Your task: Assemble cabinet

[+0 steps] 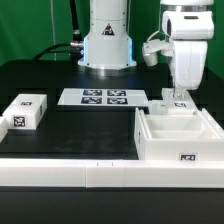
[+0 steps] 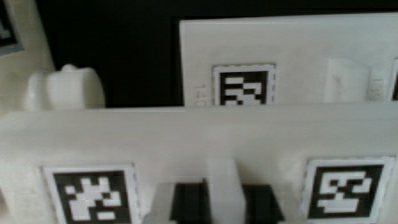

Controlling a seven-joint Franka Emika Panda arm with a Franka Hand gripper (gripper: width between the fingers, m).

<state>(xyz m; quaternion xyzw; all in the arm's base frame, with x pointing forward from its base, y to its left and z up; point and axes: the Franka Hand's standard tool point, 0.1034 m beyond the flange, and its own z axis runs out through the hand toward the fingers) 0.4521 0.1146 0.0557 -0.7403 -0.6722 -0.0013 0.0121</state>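
The cabinet (image 1: 180, 138) is a large white box with thick walls and a tag on its front, at the exterior view's right. My gripper (image 1: 178, 93) hangs over its back edge. In the wrist view my gripper (image 2: 222, 203) has its dark fingers (image 2: 185, 203) on either side of a white ridge of a tagged white panel (image 2: 107, 150). The jaws look shut on that panel. The panel also shows in the exterior view (image 1: 176, 101), lying flat behind the cabinet's back wall. Beyond it in the wrist view is another white face with a tag (image 2: 244, 88).
A small white tagged block (image 1: 25, 111) lies at the exterior view's left. The marker board (image 1: 104, 97) lies flat in front of the robot base (image 1: 106, 45). A white rim (image 1: 70, 168) runs along the table's front edge.
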